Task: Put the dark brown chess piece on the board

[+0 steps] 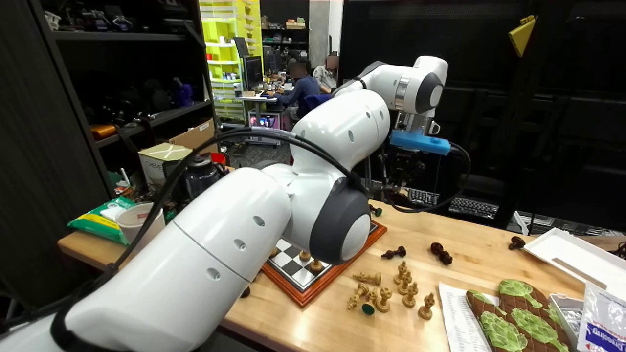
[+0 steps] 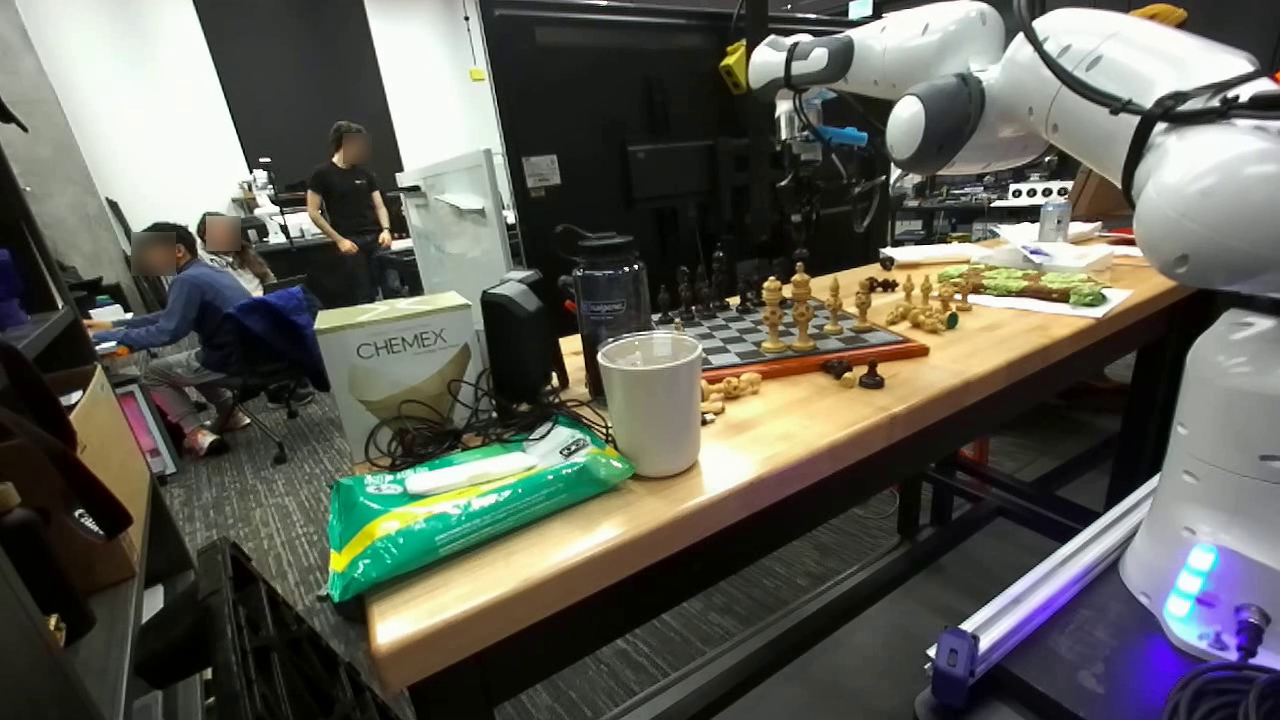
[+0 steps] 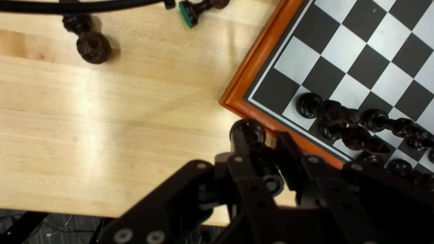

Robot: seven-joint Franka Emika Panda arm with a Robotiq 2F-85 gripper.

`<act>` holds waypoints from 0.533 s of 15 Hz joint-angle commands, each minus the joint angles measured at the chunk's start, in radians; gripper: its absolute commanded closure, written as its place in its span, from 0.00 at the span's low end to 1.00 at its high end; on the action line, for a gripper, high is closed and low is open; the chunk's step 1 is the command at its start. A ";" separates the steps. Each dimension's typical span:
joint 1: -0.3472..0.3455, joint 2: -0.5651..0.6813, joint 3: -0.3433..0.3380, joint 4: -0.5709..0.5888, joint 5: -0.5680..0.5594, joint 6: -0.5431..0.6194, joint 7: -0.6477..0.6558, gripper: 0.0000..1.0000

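Note:
The board (image 3: 257, 59), with its reddish-brown frame, fills the upper right of the wrist view. It also shows in both exterior views (image 1: 313, 289) (image 2: 880, 352). My gripper (image 3: 264, 145) is shut on a dark brown chess piece (image 3: 249, 128), with its wide base pointing away from the camera. The piece is just outside the board's frame near a corner; I cannot tell whether its base touches the table. In both exterior views the gripper (image 1: 398, 182) (image 2: 800, 222) is at the table's far side, dark against a dark background, and the held piece is hard to make out.
Several dark pieces (image 3: 334, 113) stand on the board near the gripper. Other dark pieces (image 3: 93, 47) (image 3: 201, 8) lie on the table. Light brown pieces (image 2: 800, 310) stand on the board, and several (image 1: 384, 299) are beside it. A cup (image 2: 650, 405) and bottle (image 2: 610, 290) stand nearby.

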 commanded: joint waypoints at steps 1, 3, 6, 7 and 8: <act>-0.023 -0.001 0.023 0.001 0.046 -0.096 0.053 0.93; -0.032 0.010 0.036 0.008 0.072 -0.127 0.069 0.93; -0.039 0.030 0.054 0.021 0.108 -0.158 0.090 0.93; -0.040 0.036 0.057 0.024 0.116 -0.162 0.095 0.93; -0.039 0.043 0.059 0.026 0.121 -0.162 0.103 0.93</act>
